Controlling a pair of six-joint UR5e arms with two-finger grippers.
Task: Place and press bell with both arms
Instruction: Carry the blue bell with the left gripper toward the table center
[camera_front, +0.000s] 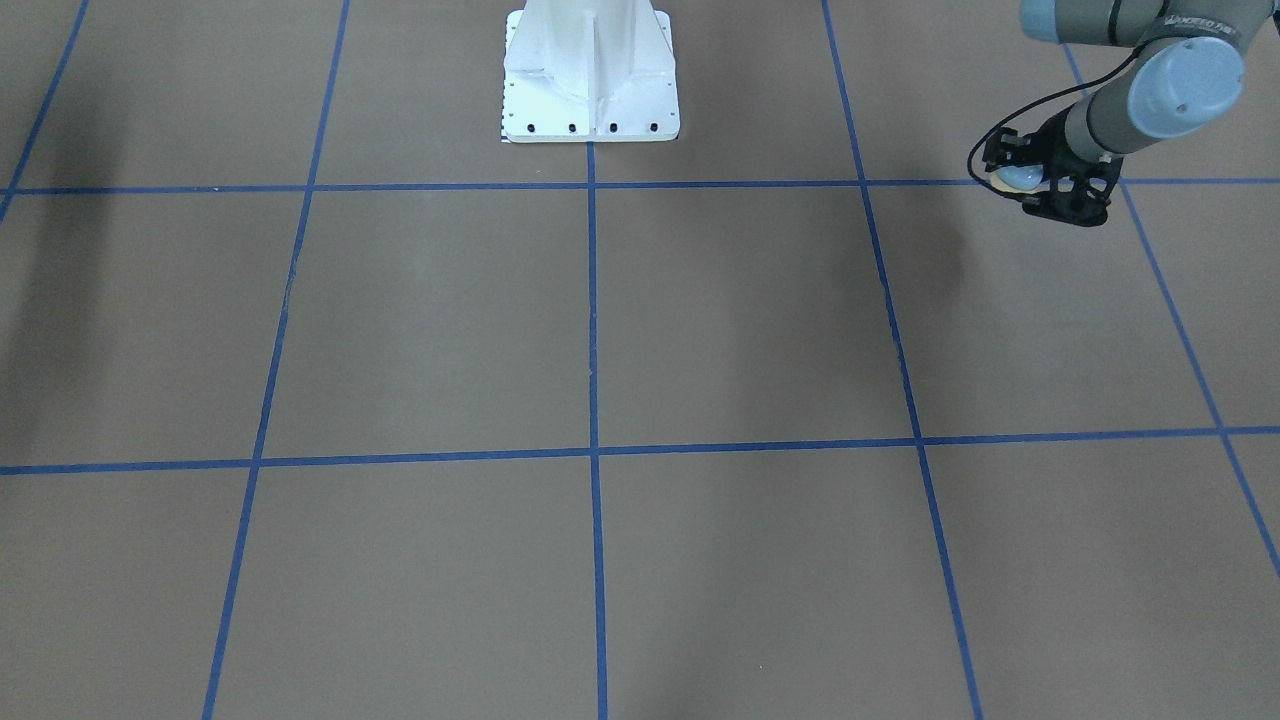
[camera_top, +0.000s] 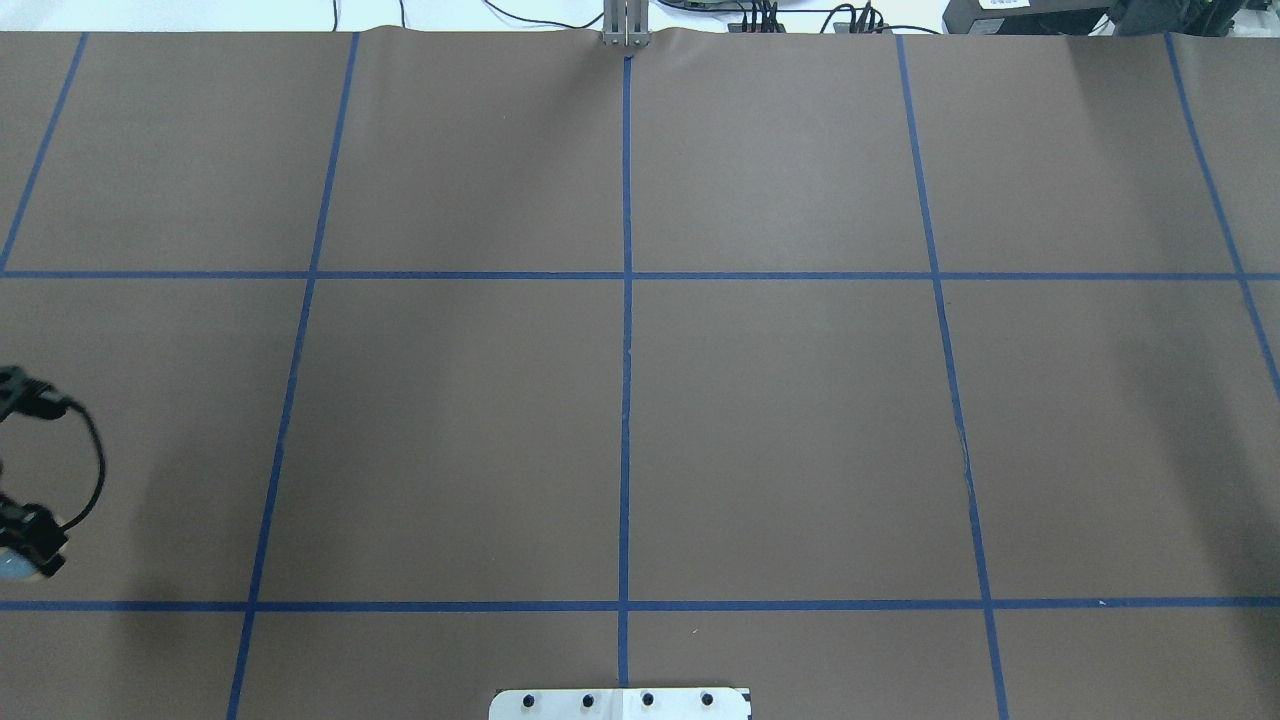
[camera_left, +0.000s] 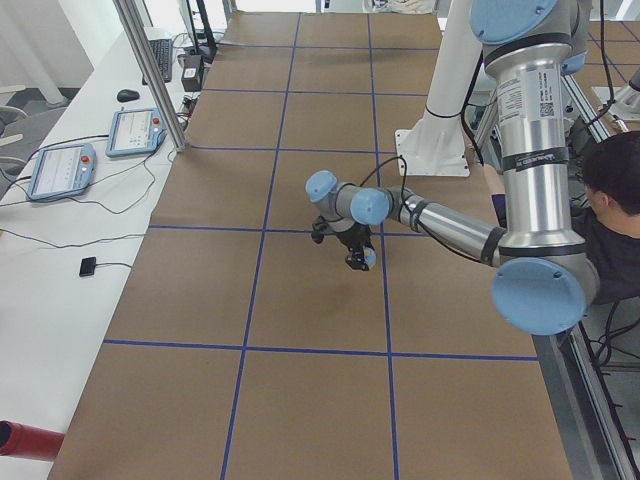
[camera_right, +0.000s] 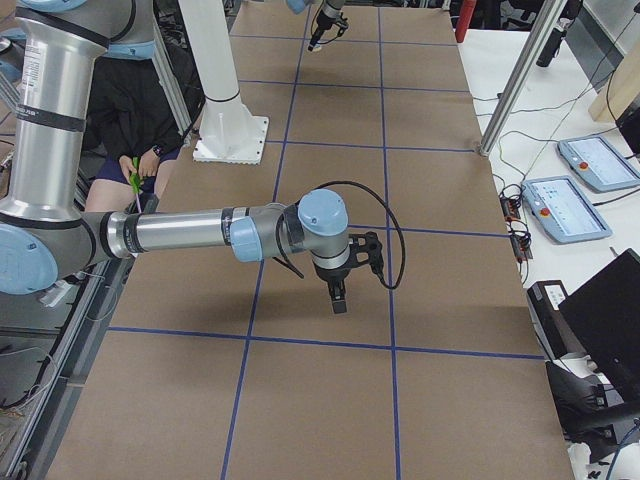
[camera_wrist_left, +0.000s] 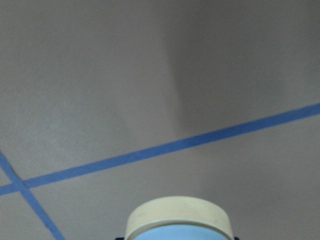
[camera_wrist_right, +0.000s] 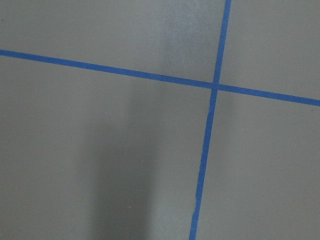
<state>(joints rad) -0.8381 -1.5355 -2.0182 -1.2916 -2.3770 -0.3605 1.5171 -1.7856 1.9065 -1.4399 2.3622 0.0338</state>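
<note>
the left hand (camera_front: 1022, 190) is clamped on the bell (camera_front: 1018, 177), held seemingly just above the worktop (camera_front: 600, 330) near its left edge. placing and pressing both remain. the right hand (camera_right: 339, 296) hangs over the worktop, and i cannot tell whether it is parted or closed.

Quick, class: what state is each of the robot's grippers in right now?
left gripper: closed, holding the bell.
right gripper: cannot be told; it shows only in the side view.
</note>
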